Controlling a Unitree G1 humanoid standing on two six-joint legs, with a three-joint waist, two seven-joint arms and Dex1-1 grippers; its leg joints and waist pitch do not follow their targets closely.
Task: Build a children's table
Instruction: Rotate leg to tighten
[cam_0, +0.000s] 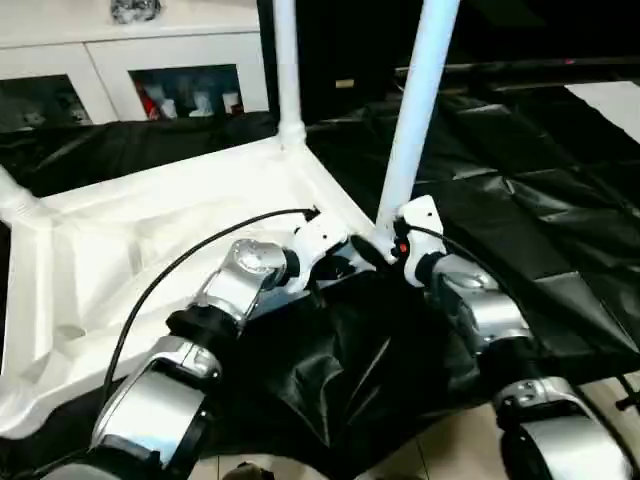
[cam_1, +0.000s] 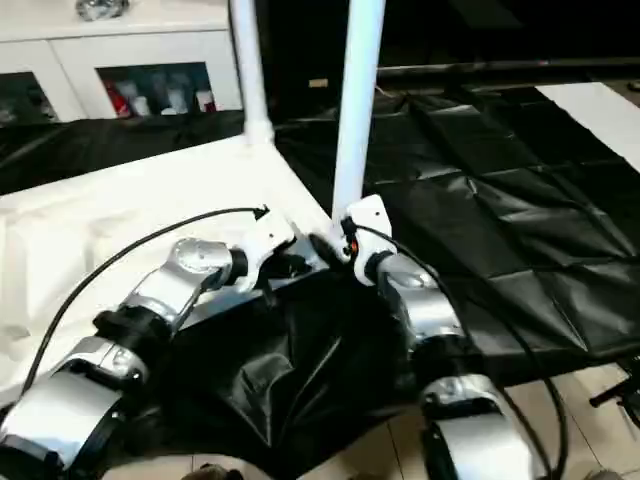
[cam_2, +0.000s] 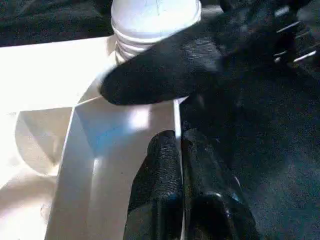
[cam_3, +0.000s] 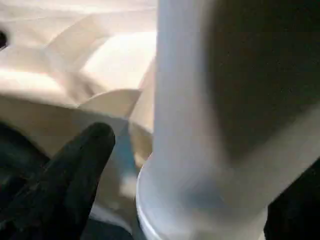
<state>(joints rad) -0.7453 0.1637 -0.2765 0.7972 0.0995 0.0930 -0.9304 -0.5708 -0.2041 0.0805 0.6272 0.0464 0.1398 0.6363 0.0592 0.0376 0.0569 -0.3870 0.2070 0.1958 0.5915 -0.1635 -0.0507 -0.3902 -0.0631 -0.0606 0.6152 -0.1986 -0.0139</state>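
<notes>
The children's table lies upside down: its white tabletop rests ribbed side up on a black sheet. One white leg stands in the near right corner socket, another leg in the far corner, and a third leg shows at the far left. My right gripper sits at the base of the near leg, open, with one black finger standing off the leg. My left gripper is shut and grips the tabletop rim just beside that socket.
A white glass-door cabinet stands behind the table. The crumpled black sheet covers the floor to the right, with a white panel at its far right edge. Pale tiles show at the front. A black cable arcs over my left forearm.
</notes>
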